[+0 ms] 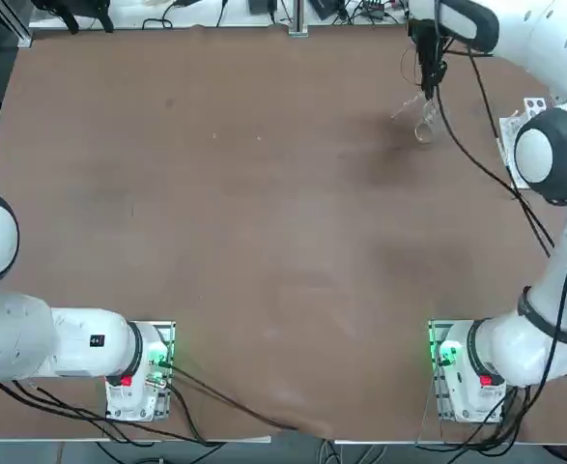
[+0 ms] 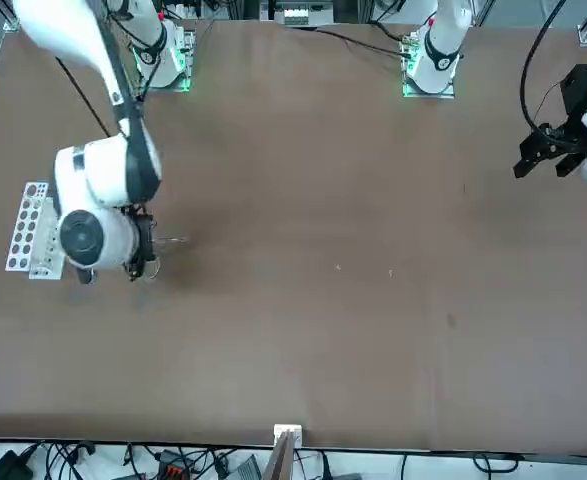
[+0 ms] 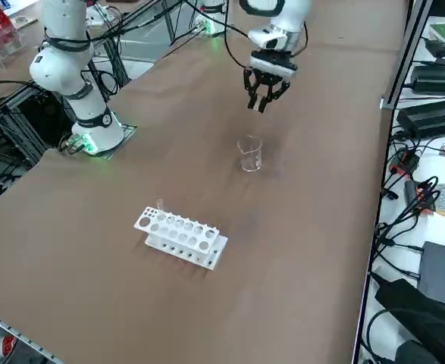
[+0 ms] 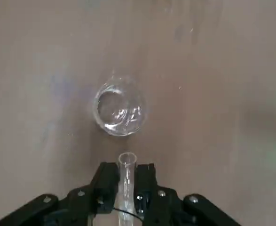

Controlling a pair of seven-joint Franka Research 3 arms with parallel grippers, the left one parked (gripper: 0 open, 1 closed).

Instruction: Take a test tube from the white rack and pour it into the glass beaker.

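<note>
My right gripper [image 4: 127,170] is shut on the test tube [image 4: 127,160], a thin clear tube lying nearly level between the black fingers with its open rim showing. The glass beaker [image 4: 119,111] sits upright on the brown table just past the tube's mouth, apart from it. From the side, the gripper [image 3: 264,100] hangs above and a little beyond the beaker [image 3: 249,154]. The white rack [image 3: 180,234] lies nearer that camera, well clear of the gripper. From overhead, the gripper [image 1: 428,75] is at the far right, with the beaker [image 1: 424,122] just below it.
In the top view the right arm's elbow covers part of the rack [image 1: 513,128] at the table's right edge. Black cables [image 1: 476,145] trail from the wrist across the table near the beaker. The arm's green-lit base [image 1: 455,360] stands at the near edge.
</note>
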